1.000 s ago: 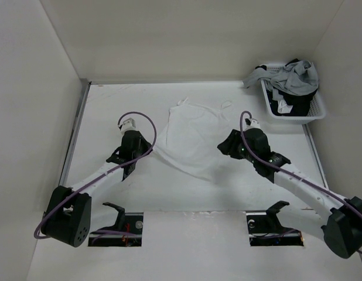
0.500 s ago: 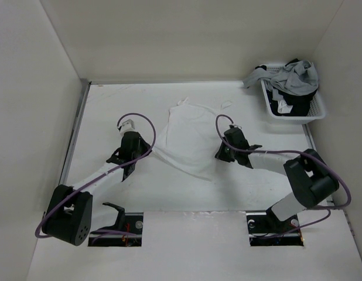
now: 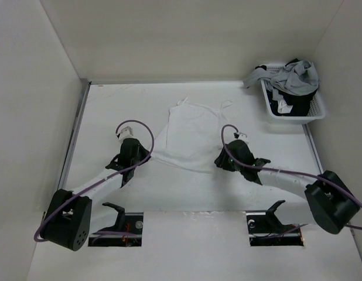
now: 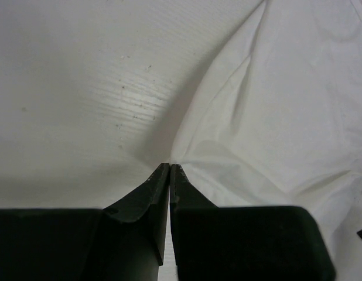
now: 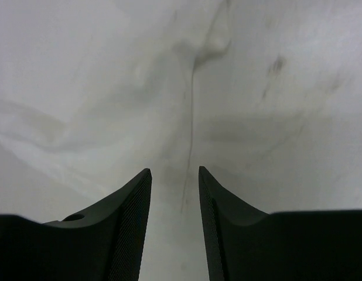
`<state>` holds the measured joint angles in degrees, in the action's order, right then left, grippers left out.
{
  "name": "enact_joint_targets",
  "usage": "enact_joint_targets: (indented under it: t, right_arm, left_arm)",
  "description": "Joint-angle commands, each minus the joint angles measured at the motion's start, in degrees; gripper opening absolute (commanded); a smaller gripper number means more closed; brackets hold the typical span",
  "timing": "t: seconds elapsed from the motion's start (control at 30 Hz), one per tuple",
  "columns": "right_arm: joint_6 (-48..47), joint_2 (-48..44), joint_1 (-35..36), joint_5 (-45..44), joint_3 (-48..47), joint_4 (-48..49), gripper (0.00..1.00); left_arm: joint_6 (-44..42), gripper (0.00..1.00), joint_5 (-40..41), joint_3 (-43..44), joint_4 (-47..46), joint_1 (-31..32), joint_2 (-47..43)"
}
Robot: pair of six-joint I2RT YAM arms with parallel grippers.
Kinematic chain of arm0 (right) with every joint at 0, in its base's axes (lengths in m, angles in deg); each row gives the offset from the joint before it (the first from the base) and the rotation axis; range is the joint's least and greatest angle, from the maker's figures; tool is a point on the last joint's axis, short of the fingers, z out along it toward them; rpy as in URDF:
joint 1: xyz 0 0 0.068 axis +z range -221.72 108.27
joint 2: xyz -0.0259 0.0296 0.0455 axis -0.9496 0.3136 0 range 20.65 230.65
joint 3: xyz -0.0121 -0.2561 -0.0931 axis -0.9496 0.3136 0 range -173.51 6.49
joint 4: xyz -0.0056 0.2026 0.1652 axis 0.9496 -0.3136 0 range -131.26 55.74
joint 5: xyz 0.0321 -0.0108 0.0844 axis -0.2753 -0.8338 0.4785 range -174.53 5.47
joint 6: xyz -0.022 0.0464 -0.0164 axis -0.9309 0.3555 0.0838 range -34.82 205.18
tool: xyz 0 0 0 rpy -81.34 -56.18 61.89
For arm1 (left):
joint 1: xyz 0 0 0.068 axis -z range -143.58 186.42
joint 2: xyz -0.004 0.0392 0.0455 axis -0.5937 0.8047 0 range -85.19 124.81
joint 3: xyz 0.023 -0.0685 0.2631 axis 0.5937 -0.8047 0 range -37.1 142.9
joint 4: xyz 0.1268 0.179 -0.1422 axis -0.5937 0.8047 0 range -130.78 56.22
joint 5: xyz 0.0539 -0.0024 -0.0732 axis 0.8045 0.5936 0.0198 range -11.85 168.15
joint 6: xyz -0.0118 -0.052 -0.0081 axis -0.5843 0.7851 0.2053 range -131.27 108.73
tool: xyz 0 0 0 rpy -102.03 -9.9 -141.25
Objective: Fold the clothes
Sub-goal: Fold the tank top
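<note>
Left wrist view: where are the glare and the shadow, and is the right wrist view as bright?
Left wrist view: glare on the table, a dark shadow along the edge of the white top, the left end effector nearly black. Right wrist view: dimmer and greyer, slightly soft. Top view: even light, the top hardly stands out from the table.

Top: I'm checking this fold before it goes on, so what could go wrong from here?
1. The left claw is shut right at the top's corner edge; so thin a pinch may slip when lifted.
2. The right claw hangs open over the opposite hem, gripping nothing; if the left pulls alone, the fabric may drag and bunch.
</note>
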<state>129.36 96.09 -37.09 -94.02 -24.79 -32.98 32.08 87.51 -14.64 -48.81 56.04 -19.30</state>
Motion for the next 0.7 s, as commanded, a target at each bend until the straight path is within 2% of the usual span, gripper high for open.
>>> enact_joint_targets:
  t: [0.0,0.3,0.57,0.67]
  right_arm:
    - [7.74,-5.11,4.6,-1.49,5.26,-1.9,0.41]
    - [10.83,-4.43,5.93,-0.53,7.91,2.76,0.42]
    - [11.63,-1.96,5.23,2.99,8.52,6.45,0.27]
    - [11.63,-1.17,4.61,4.75,8.52,8.38,0.18]
  left_arm:
    - [1.38,0.03,-0.75,-1.45,-2.42,-0.06,-1.64]
    - [1.47,0.03,-1.54,-2.07,-3.13,0.46,-2.17]
    - [2.0,0.03,-1.54,-2.68,-3.92,0.55,-1.82]
    - [2.09,0.03,-1.46,-2.77,-3.92,0.55,-1.99]
